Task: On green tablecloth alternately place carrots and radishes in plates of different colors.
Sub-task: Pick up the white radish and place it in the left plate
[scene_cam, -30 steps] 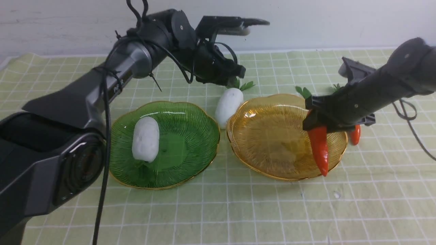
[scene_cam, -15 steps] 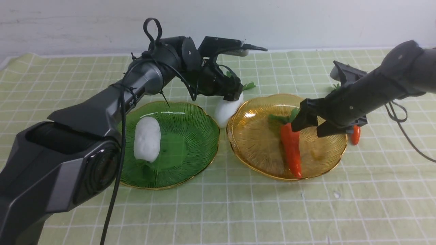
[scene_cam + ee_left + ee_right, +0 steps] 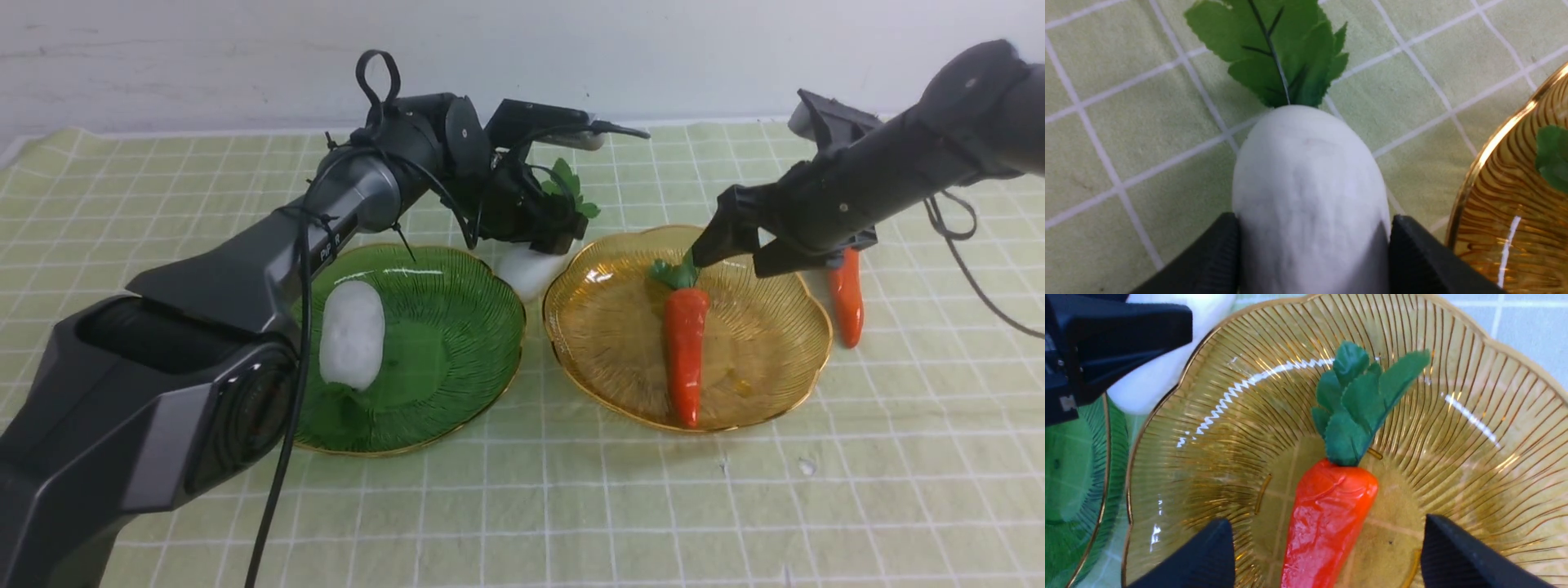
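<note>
On the green tablecloth a green plate holds one white radish. My left gripper is shut on the second radish between the two plates; in the left wrist view both fingers press the sides of this radish. The amber plate holds one carrot lying flat. My right gripper is open and empty just above this carrot's leafy top; it also shows in the right wrist view. A second carrot lies on the cloth right of the amber plate.
A white wall runs behind the cloth's far edge. The amber plate's rim lies close beside the held radish. The left arm reaches over the green plate's far side.
My right gripper let the carrot go into the amber plate, opened and rose back. My left gripper came down and shut on the radish between the plates.
</note>
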Controlling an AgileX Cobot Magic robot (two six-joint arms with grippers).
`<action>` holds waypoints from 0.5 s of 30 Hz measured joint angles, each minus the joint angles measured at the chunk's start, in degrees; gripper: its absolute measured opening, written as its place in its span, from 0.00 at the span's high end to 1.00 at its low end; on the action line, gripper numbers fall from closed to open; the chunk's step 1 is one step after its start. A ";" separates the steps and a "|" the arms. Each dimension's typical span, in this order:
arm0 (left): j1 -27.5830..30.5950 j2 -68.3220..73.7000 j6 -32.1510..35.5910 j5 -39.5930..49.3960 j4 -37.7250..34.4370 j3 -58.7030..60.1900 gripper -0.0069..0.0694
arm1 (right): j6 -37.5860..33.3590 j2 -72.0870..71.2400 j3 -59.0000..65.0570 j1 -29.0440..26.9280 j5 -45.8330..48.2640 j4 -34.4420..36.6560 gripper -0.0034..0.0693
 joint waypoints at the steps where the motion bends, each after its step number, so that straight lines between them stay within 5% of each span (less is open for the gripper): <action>1: -0.07 -0.07 -0.21 0.80 0.82 -0.63 0.38 | 0.06 0.00 -0.43 0.00 0.05 -0.96 0.19; 15: 0.18 -15.90 -5.71 22.11 7.42 -13.43 0.38 | 20.23 2.99 -3.89 -7.84 -7.70 -23.21 0.19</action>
